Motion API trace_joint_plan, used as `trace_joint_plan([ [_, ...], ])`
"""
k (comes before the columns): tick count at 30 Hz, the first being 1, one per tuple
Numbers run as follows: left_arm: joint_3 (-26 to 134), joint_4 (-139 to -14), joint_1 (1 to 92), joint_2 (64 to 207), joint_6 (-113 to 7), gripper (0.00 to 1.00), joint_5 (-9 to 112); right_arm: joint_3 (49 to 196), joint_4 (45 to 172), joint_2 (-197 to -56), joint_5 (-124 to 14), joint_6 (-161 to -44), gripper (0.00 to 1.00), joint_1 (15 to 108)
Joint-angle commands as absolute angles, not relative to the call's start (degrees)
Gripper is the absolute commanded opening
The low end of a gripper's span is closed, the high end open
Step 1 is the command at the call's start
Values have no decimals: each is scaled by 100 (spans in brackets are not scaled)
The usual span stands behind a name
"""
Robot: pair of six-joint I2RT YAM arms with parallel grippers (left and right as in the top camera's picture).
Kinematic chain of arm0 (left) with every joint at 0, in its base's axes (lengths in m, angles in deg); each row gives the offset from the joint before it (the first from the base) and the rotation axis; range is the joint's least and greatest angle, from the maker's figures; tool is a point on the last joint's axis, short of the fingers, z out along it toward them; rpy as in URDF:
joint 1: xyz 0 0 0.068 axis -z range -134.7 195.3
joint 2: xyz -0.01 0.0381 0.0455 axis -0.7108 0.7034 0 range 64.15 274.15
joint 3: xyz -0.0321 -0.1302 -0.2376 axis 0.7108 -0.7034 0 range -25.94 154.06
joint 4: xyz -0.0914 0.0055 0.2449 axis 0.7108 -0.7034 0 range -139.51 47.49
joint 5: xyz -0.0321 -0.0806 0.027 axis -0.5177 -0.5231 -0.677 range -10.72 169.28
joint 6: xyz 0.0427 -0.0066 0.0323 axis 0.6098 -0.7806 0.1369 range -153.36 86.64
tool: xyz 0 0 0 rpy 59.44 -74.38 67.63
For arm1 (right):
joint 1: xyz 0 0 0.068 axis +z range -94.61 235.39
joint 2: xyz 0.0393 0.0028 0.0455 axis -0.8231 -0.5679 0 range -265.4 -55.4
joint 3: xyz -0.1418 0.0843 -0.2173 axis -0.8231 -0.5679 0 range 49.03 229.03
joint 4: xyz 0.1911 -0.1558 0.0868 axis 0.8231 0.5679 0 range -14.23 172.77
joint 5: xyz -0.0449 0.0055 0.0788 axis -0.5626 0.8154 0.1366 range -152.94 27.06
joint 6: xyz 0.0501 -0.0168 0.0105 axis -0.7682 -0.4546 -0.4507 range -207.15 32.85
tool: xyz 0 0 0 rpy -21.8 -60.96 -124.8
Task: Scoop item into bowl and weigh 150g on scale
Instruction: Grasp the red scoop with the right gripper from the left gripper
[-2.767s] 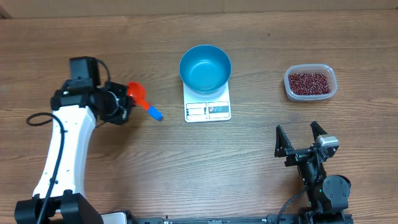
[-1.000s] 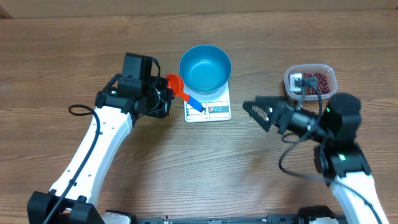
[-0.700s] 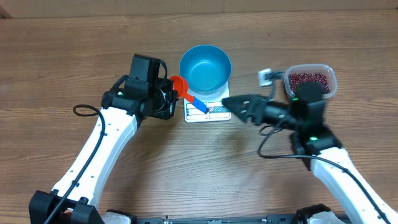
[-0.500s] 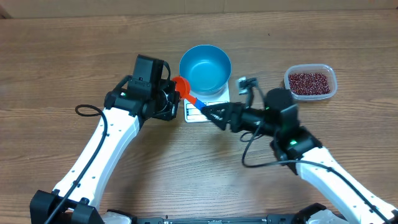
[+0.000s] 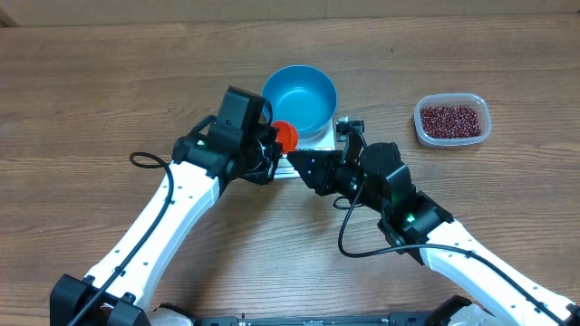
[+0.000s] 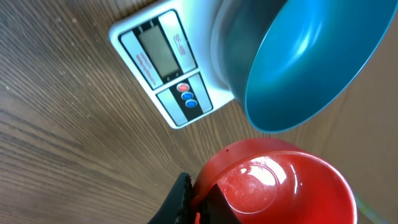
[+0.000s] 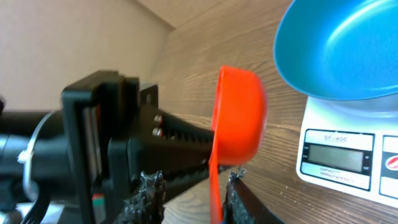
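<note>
**Item: scoop handover above the scale, centre of the overhead view**

- **Left gripper** [image 5: 270,152]: clamped on the red scoop [image 5: 285,136]. It holds the cup end just beside the near rim of the bowl [image 5: 299,91].
- **Scoop, condition:** empty; the left wrist view shows a clean, glossy inside.
- **Right gripper** [image 7: 194,186]: the jaws stand either side of the scoop's handle, low in the right wrist view. One pad is near the handle and a gap shows on the other side. Not yet pinching, as far as I can see.
- **Bowl:** teal and empty, seated on the white scale [image 6: 165,62] at upper centre. The scale's display faces down the frame.
- **Beans** [image 5: 450,119]: all in the clear tub [image 5: 421,129] at upper right, well apart from both arms. None are in the bowl, so weighing has not begun.

**Handling notes (my judgement)**

- The step in hand looks like passing the scoop to the right arm, which sits nearer the tub.
- The right jaws should close squarely on the handle, well back from the cup, so the cup stays level.
- The left gripper should let go only once that grip is firm. Both arms pulling at once could twist the scoop.
- Both arms crowd the scale, and a knock could shift the bowl or upset the reading. Draw the arms apart away from it.
</note>
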State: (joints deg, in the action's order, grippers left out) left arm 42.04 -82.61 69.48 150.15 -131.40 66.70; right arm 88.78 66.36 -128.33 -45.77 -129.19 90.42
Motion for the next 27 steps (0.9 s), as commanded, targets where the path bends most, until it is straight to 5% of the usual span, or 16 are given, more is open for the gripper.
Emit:
trace_joint_plan([
  [1, 4252, -8241, 6981, 15013, -13266, 4, 6747, 8982, 6601, -12816, -4883, -12917, 29, 9092],
  [9, 4252, -8241, 6981, 15013, -13266, 4, 6723, 8982, 6606, -12818, -4898, -12919, 19, 9092],
  [27, 4252, -8213, 7010, 15013, -13579, 4, 6614, 8982, 6724, -12818, -5097, -13280, 18, 9092],
])
